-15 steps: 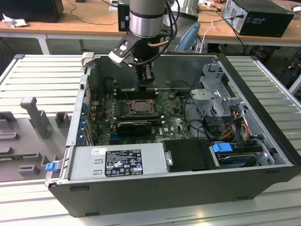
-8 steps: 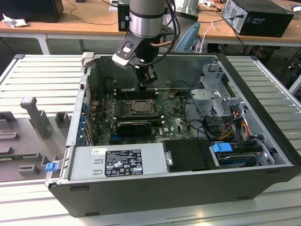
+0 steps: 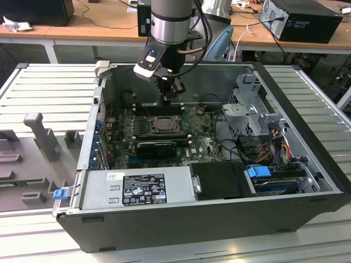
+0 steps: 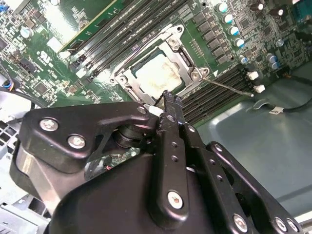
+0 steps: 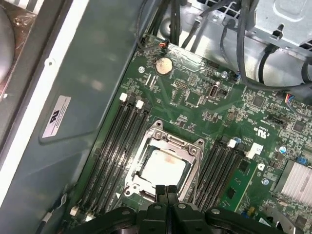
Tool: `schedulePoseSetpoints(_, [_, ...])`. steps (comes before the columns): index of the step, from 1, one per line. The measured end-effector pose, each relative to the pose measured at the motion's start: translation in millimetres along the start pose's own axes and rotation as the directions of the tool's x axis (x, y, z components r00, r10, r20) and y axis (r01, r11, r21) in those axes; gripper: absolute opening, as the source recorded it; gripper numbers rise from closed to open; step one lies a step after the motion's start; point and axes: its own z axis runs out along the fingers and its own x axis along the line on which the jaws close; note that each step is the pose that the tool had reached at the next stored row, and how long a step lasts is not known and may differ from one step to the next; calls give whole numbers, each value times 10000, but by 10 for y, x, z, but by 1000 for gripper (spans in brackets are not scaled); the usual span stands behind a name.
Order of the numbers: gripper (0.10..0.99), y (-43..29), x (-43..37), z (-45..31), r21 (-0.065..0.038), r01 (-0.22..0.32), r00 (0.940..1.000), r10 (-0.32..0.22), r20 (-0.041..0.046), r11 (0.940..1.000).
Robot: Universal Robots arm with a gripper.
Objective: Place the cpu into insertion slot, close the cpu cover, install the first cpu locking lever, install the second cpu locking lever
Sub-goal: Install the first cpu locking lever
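You see the gripper clenched on nothing (fingertips pressed together) just above the cpu, which lies framed by the cpu cover.

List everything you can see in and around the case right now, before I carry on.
computer case: one, dark grey, open on the slatted table
motherboard: one, green, inside the case
cpu: one, pale silver, mid-board
cpu cover: one, silvery frame, flat around the cpu
memory slots: two banks, black, flanking the cover
coin battery: one, silver, near the board's edge
expansion card: one, black, beside the cpu cover
power supply: one, silver-grey, along the case wall
gripper: one, black, shut, empty, over the cover's edge
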Motion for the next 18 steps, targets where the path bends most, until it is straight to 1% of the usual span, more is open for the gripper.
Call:
schedulePoseSetpoints(2, [106, 0, 0, 0, 2, 96, 10000, -96, 0, 10000])
schedulePoseSetpoints(6, [106, 0, 0, 0, 11, 484, 9988, -484, 1, 9988])
schedulePoseSetpoints(9, [106, 0, 0, 0, 16, 759, 9971, -759, 1, 9971])
schedulePoseSetpoints(15, [106, 0, 0, 0, 25, 1139, 9935, -1139, 1, 9935])
schedulePoseSetpoints(16, [106, 0, 0, 0, 27, 1236, 9923, -1236, 1, 9923])
schedulePoseSetpoints(18, [106, 0, 0, 0, 34, 1579, 9875, -1579, 0, 9875])
